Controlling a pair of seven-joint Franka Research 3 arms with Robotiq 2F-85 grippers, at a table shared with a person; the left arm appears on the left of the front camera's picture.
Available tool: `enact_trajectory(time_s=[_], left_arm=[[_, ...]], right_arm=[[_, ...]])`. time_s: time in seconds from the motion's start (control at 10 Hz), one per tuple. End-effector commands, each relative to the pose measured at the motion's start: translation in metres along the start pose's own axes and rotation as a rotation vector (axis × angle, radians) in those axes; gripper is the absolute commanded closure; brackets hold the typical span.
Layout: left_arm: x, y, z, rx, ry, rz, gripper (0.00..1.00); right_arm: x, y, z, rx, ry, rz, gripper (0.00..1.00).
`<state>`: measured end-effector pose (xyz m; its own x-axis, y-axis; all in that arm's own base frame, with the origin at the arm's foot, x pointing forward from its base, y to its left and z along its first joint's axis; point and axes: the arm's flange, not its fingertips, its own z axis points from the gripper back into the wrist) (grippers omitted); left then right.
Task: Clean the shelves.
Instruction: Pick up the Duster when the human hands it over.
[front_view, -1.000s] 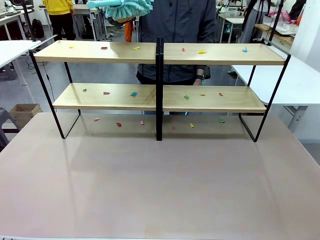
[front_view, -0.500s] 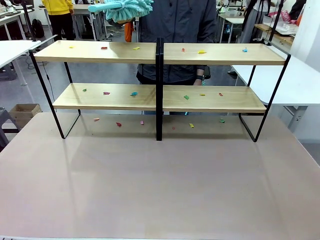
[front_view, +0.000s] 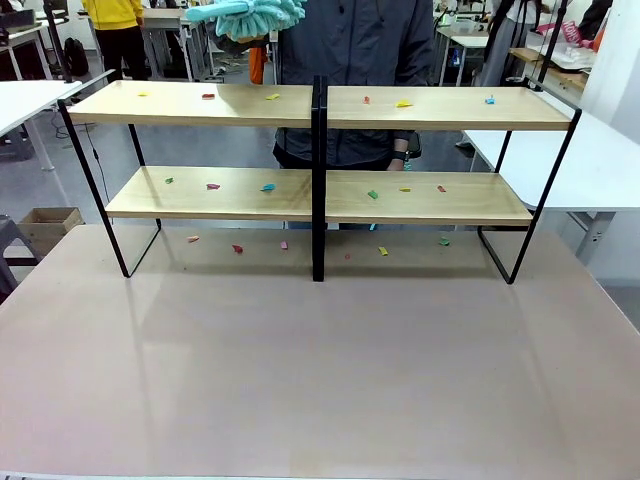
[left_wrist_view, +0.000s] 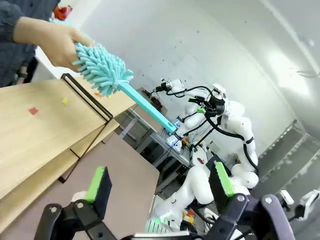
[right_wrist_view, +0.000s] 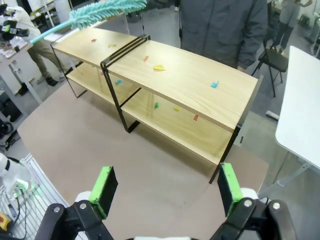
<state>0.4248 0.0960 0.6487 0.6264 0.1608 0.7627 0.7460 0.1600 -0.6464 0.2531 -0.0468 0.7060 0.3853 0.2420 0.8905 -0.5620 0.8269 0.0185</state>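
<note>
Front view: teal duster (front_view: 245, 15) is cut off by the top edge, so the grip on it can't be seen there. Left wrist cam shows the person's hand (left_wrist_view: 50, 40) closed on the fluffy end, with the handle sticking out free. The person (front_view: 350, 60) stands behind the shelves (front_view: 440, 110), lower torso hidden by the boards.

The shelves stand on the far half of the table (front_view: 320, 370), spanning most of its width. Each of the four boards carries three small coloured scraps (front_view: 267, 187). Several more lie on the table under the lower tier. They're too small to tell the material.

Left gripper (left_wrist_view: 157, 172): jaws spread wide, nothing between them, up off the table near the rack's end. Right gripper (right_wrist_view: 166, 175): also released, empty, high above the table on the near side of the rack.
</note>
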Motion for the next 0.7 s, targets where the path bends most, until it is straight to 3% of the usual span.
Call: enact_trajectory(time_s=[0.0,0.1,0.3,0.6], left_arm=[[-0.003,-0.006,-0.013,0.064,0.011,0.208,0.0],[-0.002,-0.003,-0.041,0.042,0.116,0.375,0.0],[0.012,0.01,-0.09,0.082,0.183,0.524,0.0],[0.041,0.027,-0.134,0.083,0.052,0.59,0.0]], right_arm=[[0.001,0.001,0.0,0.005,-0.007,0.002,0.0],[0.001,0.001,0.0,0.005,-0.007,0.002,0.0],[0.001,0.001,0.0,0.005,-0.007,0.002,0.0],[0.001,0.001,0.0,0.005,-0.007,0.002,0.0]])
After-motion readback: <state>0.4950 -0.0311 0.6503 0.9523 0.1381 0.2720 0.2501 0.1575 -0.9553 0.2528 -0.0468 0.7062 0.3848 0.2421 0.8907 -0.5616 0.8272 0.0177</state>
